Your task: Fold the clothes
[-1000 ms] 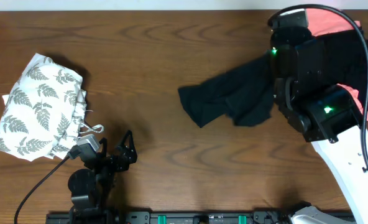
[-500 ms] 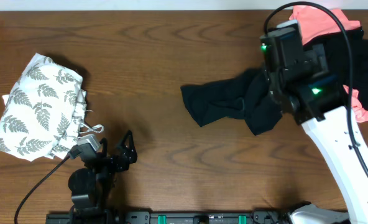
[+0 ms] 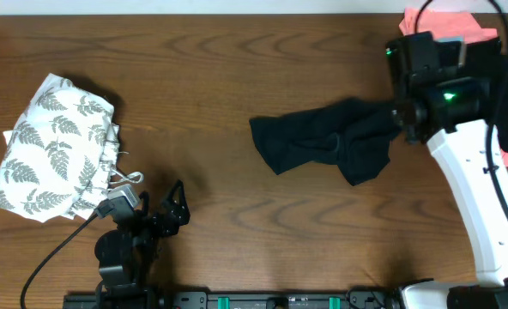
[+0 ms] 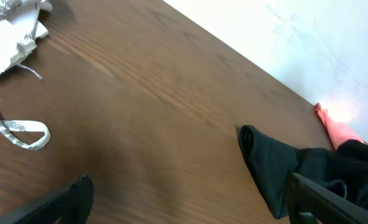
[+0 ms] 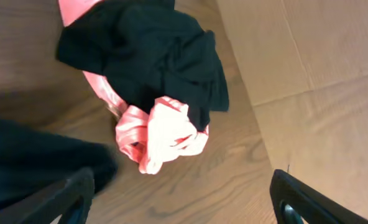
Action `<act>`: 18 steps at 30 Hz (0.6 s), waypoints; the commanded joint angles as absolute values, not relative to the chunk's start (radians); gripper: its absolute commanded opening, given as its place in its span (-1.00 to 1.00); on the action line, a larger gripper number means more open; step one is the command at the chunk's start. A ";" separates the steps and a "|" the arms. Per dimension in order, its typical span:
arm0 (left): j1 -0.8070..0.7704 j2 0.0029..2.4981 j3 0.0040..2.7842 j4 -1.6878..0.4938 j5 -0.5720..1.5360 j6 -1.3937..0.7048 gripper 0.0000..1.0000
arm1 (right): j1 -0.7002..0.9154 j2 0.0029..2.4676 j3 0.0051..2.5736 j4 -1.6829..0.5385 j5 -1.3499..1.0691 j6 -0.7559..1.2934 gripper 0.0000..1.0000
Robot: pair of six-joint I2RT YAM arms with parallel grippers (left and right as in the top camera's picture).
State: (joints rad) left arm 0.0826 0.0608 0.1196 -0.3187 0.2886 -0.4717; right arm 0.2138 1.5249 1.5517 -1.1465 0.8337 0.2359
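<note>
A black T-shirt [image 3: 323, 142] lies crumpled right of centre on the table [image 3: 237, 69], a coral-pink top [image 3: 443, 21] at one o'clock, a fern-print garment [image 3: 57, 146] at nine. The right gripper [image 5: 181, 193], at the shirt's three-o'clock edge, gapes empty; the left gripper [image 4: 187, 193], at seven, stands wide.

The left arm [image 3: 121, 249] sits folded low at the near left. The left gripper [image 3: 178, 206] points away and to the right, its jaws spread wide. The right arm [image 3: 481, 206] stretches from the near right corner toward the far right, its white link extended and the wrist [image 3: 434, 81] bent down. The right gripper [image 5: 184, 199] faces downward with its jaws wide apart, gripping nothing.
</note>
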 commanded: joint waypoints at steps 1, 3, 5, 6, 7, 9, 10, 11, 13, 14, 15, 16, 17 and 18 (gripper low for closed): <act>0.086 0.063 0.106 -0.343 0.307 -0.470 0.96 | 0.191 1.521 1.556 -1.145 0.793 0.285 0.84; 0.086 0.063 0.106 -0.343 0.307 -0.470 0.96 | 0.182 1.522 1.556 -1.146 0.791 0.296 0.97; 0.086 0.063 0.106 -0.343 0.307 -0.471 0.96 | 0.167 1.522 1.556 -1.148 0.823 0.313 0.98; 0.086 0.063 0.106 -0.343 0.307 -0.481 0.96 | 0.156 1.522 1.556 -1.149 0.839 0.332 0.99; 0.086 0.063 0.106 -0.343 0.307 -0.501 0.96 | 0.143 1.522 1.556 -1.148 0.827 0.348 0.98; 0.086 0.063 0.106 -0.343 0.308 -0.542 0.96 | 0.130 1.522 1.556 -1.130 0.681 0.334 0.98; 0.086 0.063 0.106 -0.343 0.314 -0.556 0.96 | 0.130 1.522 1.556 -1.120 0.547 0.317 0.98; 0.086 0.063 0.106 -0.342 0.324 -0.560 0.96 | 0.130 1.524 1.556 -1.111 0.401 0.291 0.95; 0.086 0.063 0.106 -0.343 0.338 -0.559 0.96 | 0.133 1.538 1.550 -1.078 0.060 0.184 0.80; 0.086 0.063 0.106 -0.343 0.340 -0.559 0.96 | 0.138 1.547 1.545 -1.057 -0.072 0.136 0.73; 0.086 0.063 0.106 -0.343 0.340 -0.559 0.96 | 0.147 1.562 1.537 -1.031 -0.179 0.096 0.66; 0.086 0.063 0.106 -0.343 0.340 -0.559 0.96 | 0.160 1.578 1.530 -1.011 -0.231 0.071 0.65; 0.086 0.063 0.106 -0.343 0.340 -0.559 0.96 | 0.181 1.600 1.525 -0.994 -0.258 0.043 0.65; 0.086 0.063 0.106 -0.343 0.340 -0.559 0.96 | 0.204 1.629 1.523 -0.985 -0.260 0.017 0.65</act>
